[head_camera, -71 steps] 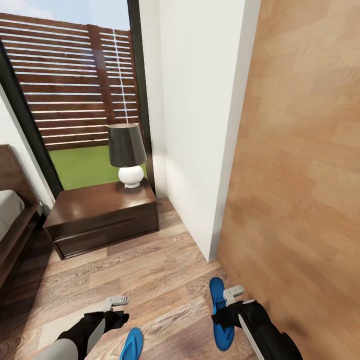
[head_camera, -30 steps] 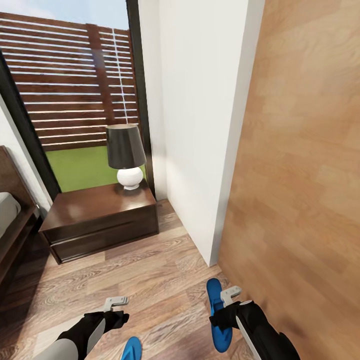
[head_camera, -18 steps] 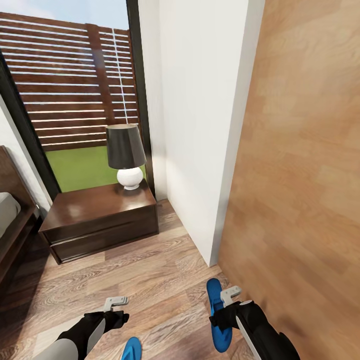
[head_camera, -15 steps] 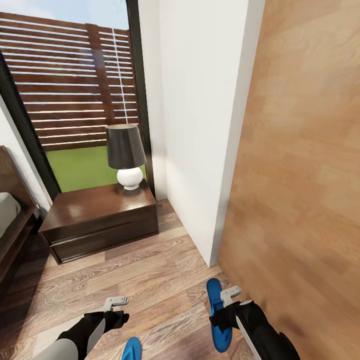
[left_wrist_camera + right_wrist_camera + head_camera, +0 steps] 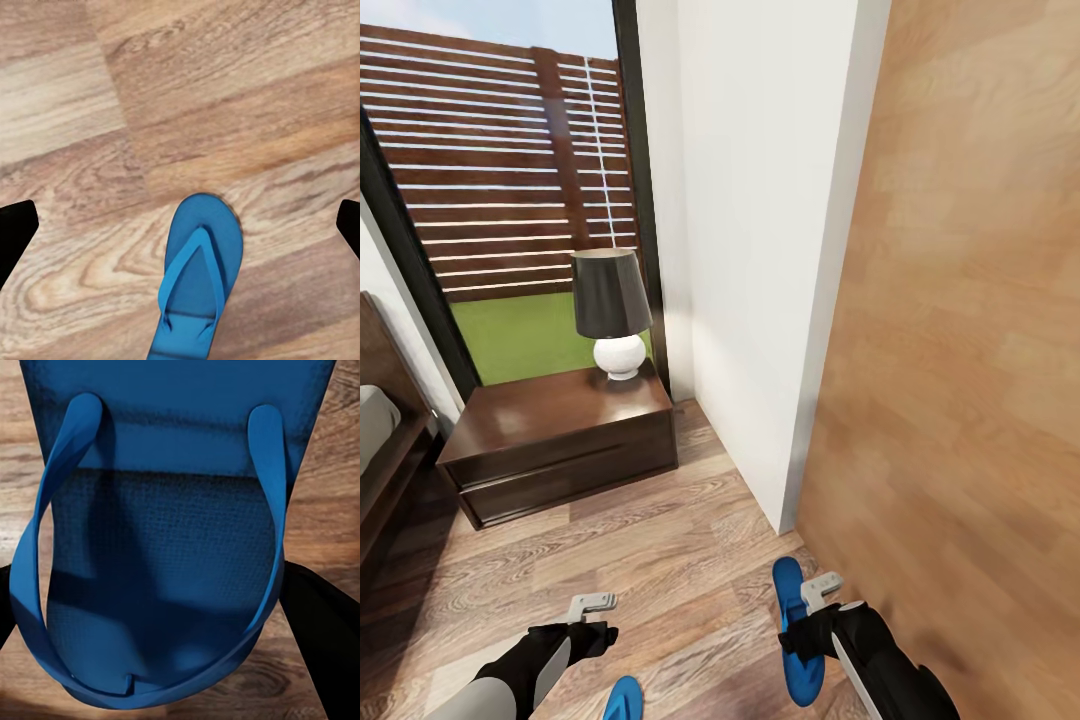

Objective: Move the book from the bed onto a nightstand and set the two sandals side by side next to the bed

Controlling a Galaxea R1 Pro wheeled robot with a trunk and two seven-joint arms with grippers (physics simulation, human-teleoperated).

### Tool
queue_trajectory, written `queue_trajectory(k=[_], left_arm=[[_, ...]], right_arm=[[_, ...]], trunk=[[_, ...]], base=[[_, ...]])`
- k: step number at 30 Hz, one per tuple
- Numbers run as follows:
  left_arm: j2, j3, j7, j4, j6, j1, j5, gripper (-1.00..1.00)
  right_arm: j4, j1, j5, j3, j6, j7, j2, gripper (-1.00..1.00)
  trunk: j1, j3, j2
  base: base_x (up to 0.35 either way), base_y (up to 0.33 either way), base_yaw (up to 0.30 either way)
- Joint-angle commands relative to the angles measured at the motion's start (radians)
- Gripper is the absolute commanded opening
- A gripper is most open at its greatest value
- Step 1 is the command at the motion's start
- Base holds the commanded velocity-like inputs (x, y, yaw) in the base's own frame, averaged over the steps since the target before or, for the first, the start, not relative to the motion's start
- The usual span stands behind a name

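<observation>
Right end effector [image 5: 815, 600] holds one blue sandal [image 5: 796, 640] above the wood floor [image 5: 660, 560], beside a wooden wall. Left end effector [image 5: 592, 612] hangs near the second sandal [image 5: 623, 698], cut off at the frame edge. Ahead stand the nightstand [image 5: 560, 440] with lamp [image 5: 610, 310] and the bed [image 5: 380, 450] edge.

Left wrist view: fingers spread wide above the second sandal [image 5: 196, 281].

Right wrist view: the sandal [image 5: 165, 532] looms close, dark fingertips [image 5: 322, 615] flanking it.
</observation>
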Motion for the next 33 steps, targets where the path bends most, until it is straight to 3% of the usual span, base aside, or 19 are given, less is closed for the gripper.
queue_trajectory(k=[1,12,13,17,21,30,33], left_arm=[[0.0,0.008,-0.006,-0.002,0.006,0.0,-0.007,1.0],[0.0,0.008,-0.011,-0.001,0.006,0.001,-0.007,1.0],[0.001,0.008,-0.007,-0.001,0.008,0.012,-0.007,1.0],[0.001,0.008,-0.002,0.0,0.008,0.014,-0.007,1.0],[0.001,0.008,-0.001,0.022,0.007,0.017,-0.006,1.0],[0.001,0.009,-0.001,0.054,0.004,0.019,-0.001,1.0],[0.001,0.009,-0.001,0.056,0.004,0.019,-0.001,1.0]], right_arm=[[-0.001,-0.001,0.007,0.002,0.004,0.005,-0.001,-1.0],[0.001,-0.001,0.008,0.002,0.003,0.008,-0.002,-1.0],[-0.106,0.012,0.001,0.001,0.029,0.011,-0.002,-1.0],[-0.202,0.031,0.0,0.001,0.103,0.012,-0.002,-1.0],[-0.24,0.038,0.0,0.001,0.132,0.012,-0.002,-1.0],[-0.259,0.04,0.001,-0.001,0.147,0.012,-0.002,-1.0],[-0.26,0.041,0.001,0.0,0.162,0.012,-0.002,-1.0]], trunk=[[0.0,-0.001,0.0],[0.0,-0.001,0.0],[0.0,-0.001,0.0],[0.0,-0.001,0.0],[0.0,-0.001,0.0],[0.034,-0.029,-0.063],[0.035,-0.033,-0.064]], base=[[0.0,0.0,0.0],[0.0,0.0,0.0],[0.0,0.0,0.0],[0.0,0.0,0.0],[0.0,0.0,0.0],[0.0,0.0,0.0],[0.0,0.0,0.0]])
